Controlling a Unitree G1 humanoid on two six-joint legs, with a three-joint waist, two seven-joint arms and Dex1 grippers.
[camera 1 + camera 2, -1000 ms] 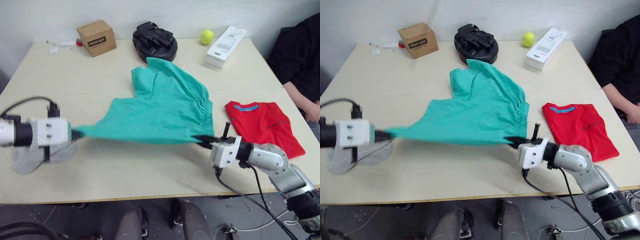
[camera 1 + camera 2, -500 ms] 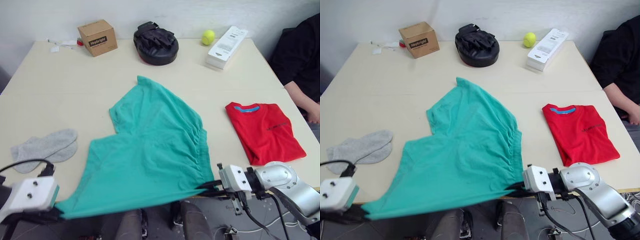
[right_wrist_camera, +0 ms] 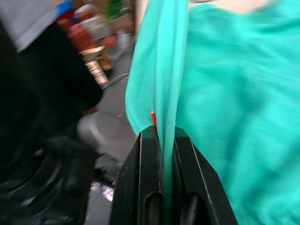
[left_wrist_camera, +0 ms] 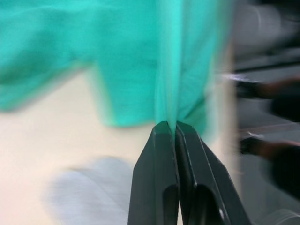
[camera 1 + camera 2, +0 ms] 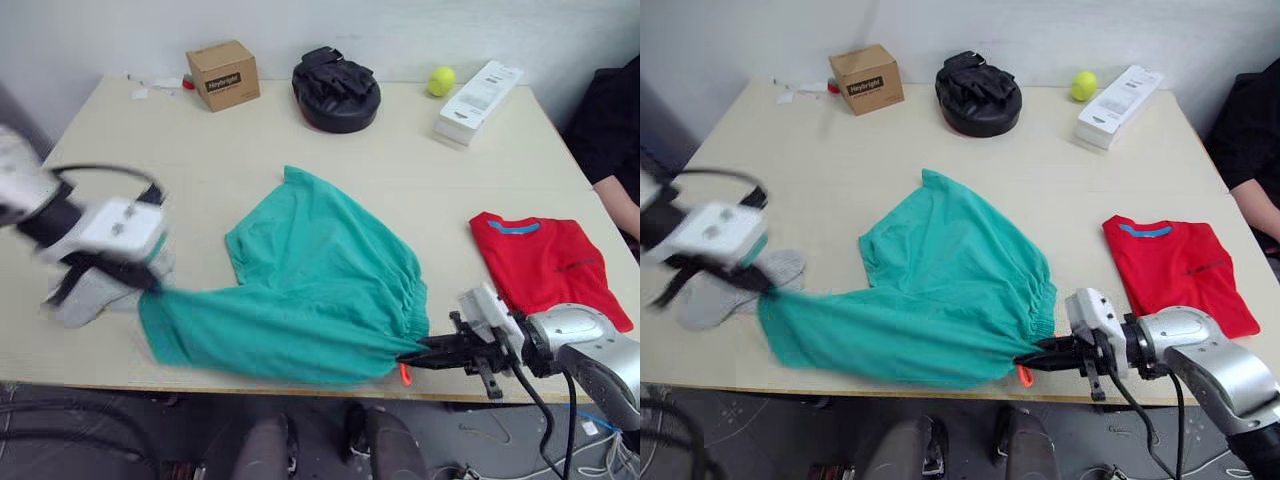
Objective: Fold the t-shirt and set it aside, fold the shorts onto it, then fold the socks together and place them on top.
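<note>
The teal-green shorts (image 5: 320, 290) lie across the near half of the table (image 5: 200, 170), one leg reaching toward the middle and the lower edge bunched along the front edge. The left gripper (image 5: 150, 285) pinches the shorts' left corner, fingers pressed together on a fold of the cloth, just beside the light grey socks (image 5: 95, 290), which lie flat near the table's left front. The right gripper (image 5: 405, 358) clamps the gathered waistband end at the table's front edge, its black fingers closed on the fabric; a bit of the orange drawstring (image 5: 404, 375) hangs just below them. In the right wrist view the cloth runs straight up between the two closed fingers (image 3: 145, 187), with an orange speck at the pinch.

The red t-shirt (image 5: 545, 262) lies folded on the right side of the table, blue neck band facing the far side, well apart from the shorts. Along the far edge stand a cardboard box (image 5: 222, 74), a black padded mitt (image 5: 336, 86), a yellow tennis ball (image 5: 440, 80) and a white box (image 5: 478, 90). A person in a dark sleeve (image 5: 610, 120) sits at the right
</note>
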